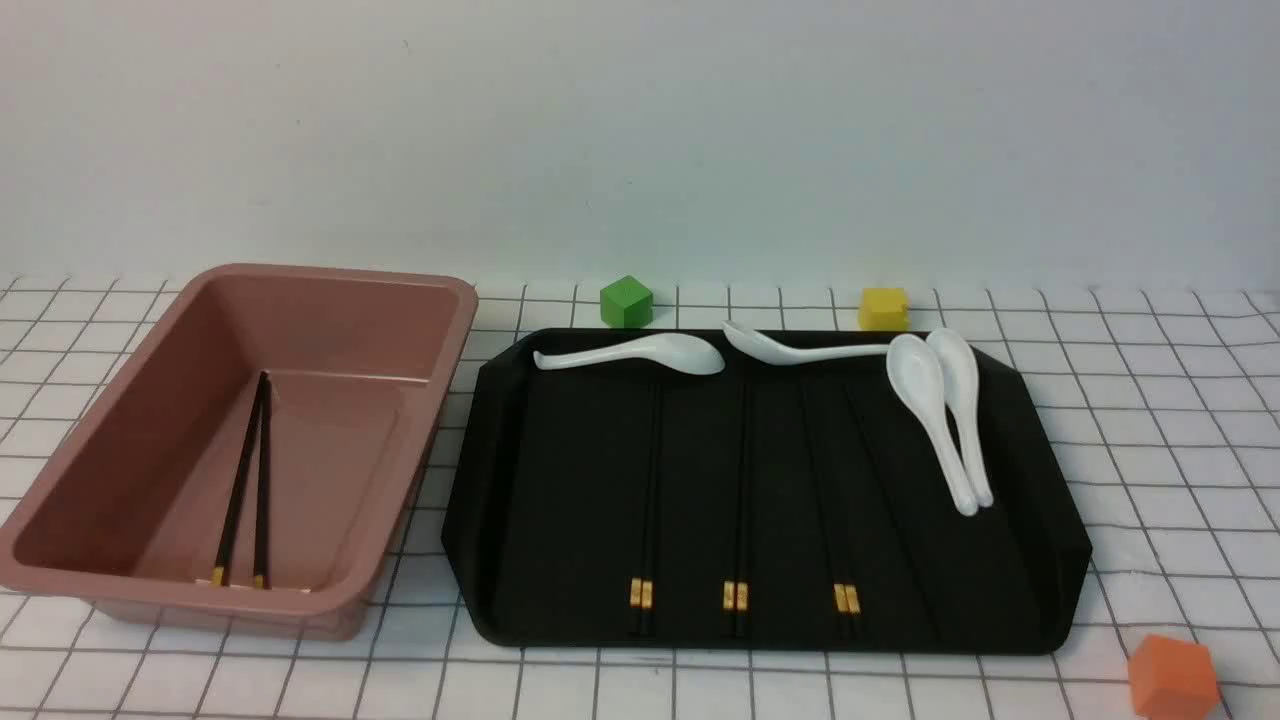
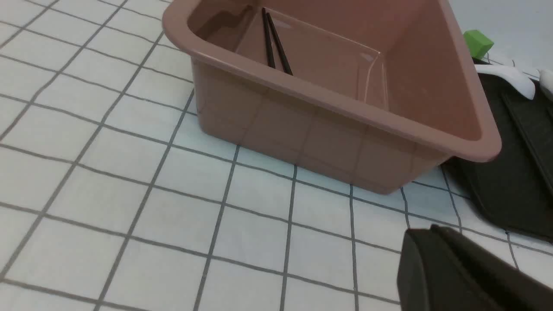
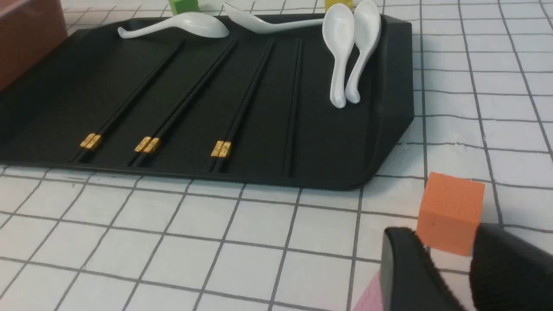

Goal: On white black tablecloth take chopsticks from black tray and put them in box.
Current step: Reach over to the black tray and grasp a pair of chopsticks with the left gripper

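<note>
Right gripper [image 3: 445, 259] hangs spread and empty above the tablecloth [image 1: 1150, 420], with the orange cube [image 3: 449, 211] just beyond its gap. Left gripper [image 2: 427, 235], jaws pressed together on nothing, sits over bare cloth near the box [image 1: 330, 285]. Three pairs of chopsticks [image 1: 740, 500] lie in the black tray [image 1: 560, 480], ends at its near rim; another pair [image 1: 248, 480] lies inside the box. Both grippers are cut off by the frame. A fourth dark line in the tray is unclear.
</note>
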You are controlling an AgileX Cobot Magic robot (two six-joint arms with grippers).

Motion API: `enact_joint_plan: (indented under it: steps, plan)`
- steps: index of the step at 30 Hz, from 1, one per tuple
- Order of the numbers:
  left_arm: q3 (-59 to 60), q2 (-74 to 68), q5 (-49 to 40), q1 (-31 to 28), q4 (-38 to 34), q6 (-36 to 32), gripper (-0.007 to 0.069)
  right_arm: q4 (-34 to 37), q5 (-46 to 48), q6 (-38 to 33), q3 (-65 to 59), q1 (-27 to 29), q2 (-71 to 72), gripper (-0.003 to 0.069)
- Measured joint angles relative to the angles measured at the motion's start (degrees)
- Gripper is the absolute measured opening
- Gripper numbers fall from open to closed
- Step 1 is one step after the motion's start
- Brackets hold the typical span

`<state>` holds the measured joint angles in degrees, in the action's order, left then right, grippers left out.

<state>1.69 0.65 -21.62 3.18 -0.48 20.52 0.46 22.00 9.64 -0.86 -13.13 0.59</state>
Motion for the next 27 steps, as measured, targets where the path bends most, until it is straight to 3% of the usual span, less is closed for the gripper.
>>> enact_joint_plan:
  steps: [27]
  plan:
    - [0.0,0.0,0.0,0.0,0.0,0.0,0.0015,-0.03,0.0,0.0,0.0,0.0,0.0,0.024]
